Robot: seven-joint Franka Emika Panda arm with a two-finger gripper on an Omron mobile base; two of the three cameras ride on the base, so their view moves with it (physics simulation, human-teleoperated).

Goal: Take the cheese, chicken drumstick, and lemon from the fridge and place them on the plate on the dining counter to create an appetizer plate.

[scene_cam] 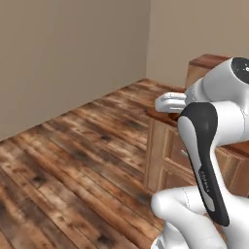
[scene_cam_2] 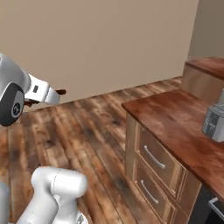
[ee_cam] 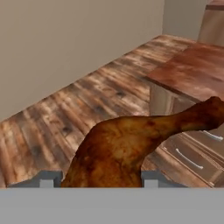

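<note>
My gripper (ee_cam: 103, 180) is shut on the chicken drumstick (ee_cam: 127, 144), a reddish-brown piece whose thick end sits between the fingers while the thin bone end points up and to the right. From the right base view the gripper (scene_cam_2: 51, 94) hangs at the left above the floor, and a dark tip of the drumstick (scene_cam_2: 61, 92) pokes out of it. The white hand (scene_cam: 168, 102) also shows in the left base view, near the counter's corner. The cheese, lemon, fridge and plate are out of view.
A wood counter with drawers (scene_cam_2: 170, 118) stands to the right, its corner near the hand (scene_cam: 163, 146). A grey appliance (scene_cam_2: 214, 121) sits on it. Plank floor (scene_cam: 73, 160) spreads to the left up to beige walls (scene_cam_2: 109, 39).
</note>
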